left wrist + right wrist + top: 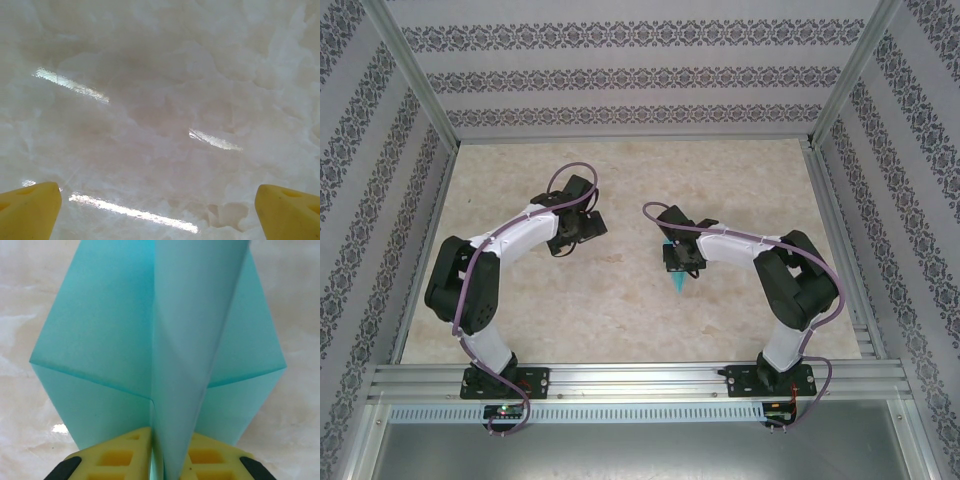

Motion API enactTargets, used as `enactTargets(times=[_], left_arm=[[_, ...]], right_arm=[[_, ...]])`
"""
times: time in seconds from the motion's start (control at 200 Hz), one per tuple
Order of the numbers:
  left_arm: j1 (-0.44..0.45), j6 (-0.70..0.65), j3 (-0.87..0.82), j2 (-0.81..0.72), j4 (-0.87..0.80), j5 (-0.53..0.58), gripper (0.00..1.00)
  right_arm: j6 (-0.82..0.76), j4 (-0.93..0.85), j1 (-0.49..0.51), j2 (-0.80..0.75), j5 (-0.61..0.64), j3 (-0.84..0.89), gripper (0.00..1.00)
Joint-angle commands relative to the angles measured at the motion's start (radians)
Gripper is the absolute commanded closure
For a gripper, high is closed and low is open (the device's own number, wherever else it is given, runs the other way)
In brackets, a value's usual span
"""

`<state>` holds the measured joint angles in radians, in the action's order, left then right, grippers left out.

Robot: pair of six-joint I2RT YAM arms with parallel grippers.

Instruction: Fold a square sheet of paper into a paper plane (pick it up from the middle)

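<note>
While the right gripper [165, 455] pinched the plane [120, 340] at its crease, its length ran straight ahead. The left gripper [160, 212] gaped, well apart.

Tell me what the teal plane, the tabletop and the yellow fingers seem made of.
The paper plane: thin matte paper, slightly translucent, holding sharp creases.
The tabletop: glossy marble-look surface with light streaks; stone or laminate, unclear.
The yellow fingers: probably matte plastic, with square hollow cells.
</note>
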<state>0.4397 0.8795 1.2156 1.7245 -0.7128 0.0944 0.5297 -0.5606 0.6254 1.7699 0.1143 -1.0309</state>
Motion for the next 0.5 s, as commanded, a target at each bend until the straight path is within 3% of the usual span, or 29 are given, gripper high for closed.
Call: enactTargets(times=[0.0, 0.27, 0.495], left_arm=[[-0.018, -0.005, -0.016, -0.042, -0.028, -0.002, 0.0], [-0.025, -0.013, -0.026, -0.039, -0.029, -0.006, 0.0], [-0.024, -0.016, -0.028, -0.027, -0.033, -0.009, 0.0]], right_arm=[[0.015, -0.004, 0.017, -0.035, 0.072, -0.008, 0.85], [-0.052, -0.104, 0.017, -0.037, 0.167, -0.065, 0.99], [-0.079, -0.114, 0.025, 0.035, 0.197, -0.083, 0.96]])
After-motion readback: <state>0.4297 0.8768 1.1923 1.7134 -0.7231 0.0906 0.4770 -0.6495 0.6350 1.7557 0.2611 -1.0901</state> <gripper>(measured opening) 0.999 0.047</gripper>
